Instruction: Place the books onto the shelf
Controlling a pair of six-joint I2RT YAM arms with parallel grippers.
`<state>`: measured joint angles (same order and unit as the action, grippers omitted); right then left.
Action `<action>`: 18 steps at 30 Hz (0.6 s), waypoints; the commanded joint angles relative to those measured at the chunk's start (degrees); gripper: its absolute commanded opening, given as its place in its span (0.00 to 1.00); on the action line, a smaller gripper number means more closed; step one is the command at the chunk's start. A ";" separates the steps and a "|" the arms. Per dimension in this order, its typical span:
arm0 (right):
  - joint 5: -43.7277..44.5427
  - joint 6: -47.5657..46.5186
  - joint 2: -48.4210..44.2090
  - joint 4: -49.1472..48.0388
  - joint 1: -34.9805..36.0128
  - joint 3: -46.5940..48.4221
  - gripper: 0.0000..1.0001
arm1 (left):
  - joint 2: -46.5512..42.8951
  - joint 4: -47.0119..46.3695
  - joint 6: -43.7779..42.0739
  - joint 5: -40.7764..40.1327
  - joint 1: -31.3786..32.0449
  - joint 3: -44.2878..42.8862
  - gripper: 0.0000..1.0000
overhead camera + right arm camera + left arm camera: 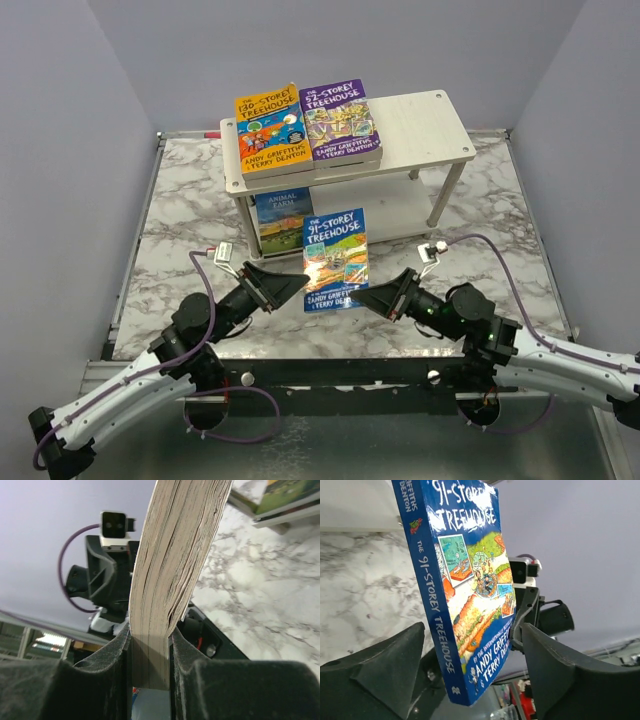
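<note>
Blue 91-Storey Treehouse book (pixel 336 262) hangs between us: our right gripper (pixel 150 640) clamps its page edge, our left gripper (pixel 470 645) has jaws apart astride its spine. Beyond, the shelf (pixel 430 125) carries an orange book (pixel 268 130) and a purple book (pixel 338 120) on top, Animal Farm (pixel 282 215) below.

Robot lab test cell. Marble-pattern tabletop (pixel 180 200) boxed in by plain grey panels (pixel 60 150) on three sides. Left arm (pixel 130 385) and right arm (pixel 560 365) bolted to dark rail (pixel 330 372) at near edge. Purple cable (pixel 480 237) runs to small wrist camera (pixel 116 525). Blurred clutter beyond cell in wrist views.
</note>
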<state>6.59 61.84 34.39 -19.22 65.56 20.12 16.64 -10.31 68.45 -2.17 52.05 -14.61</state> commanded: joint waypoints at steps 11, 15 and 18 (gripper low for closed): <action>10.74 -5.14 4.92 10.04 -0.45 6.70 0.01 | 6.76 31.26 -21.42 -17.39 -0.28 -19.16 0.99; 8.18 -7.45 9.00 7.94 -3.24 9.33 0.01 | 8.92 35.87 -26.79 -20.03 -0.22 -24.15 0.99; 2.31 -7.91 13.57 4.91 -7.31 10.98 0.01 | 9.19 38.43 -30.04 -21.74 -0.28 -27.08 0.99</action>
<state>13.39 56.80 44.49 -5.13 62.35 26.81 25.43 20.80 46.09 -18.74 51.96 -37.89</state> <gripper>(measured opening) 0.258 0.989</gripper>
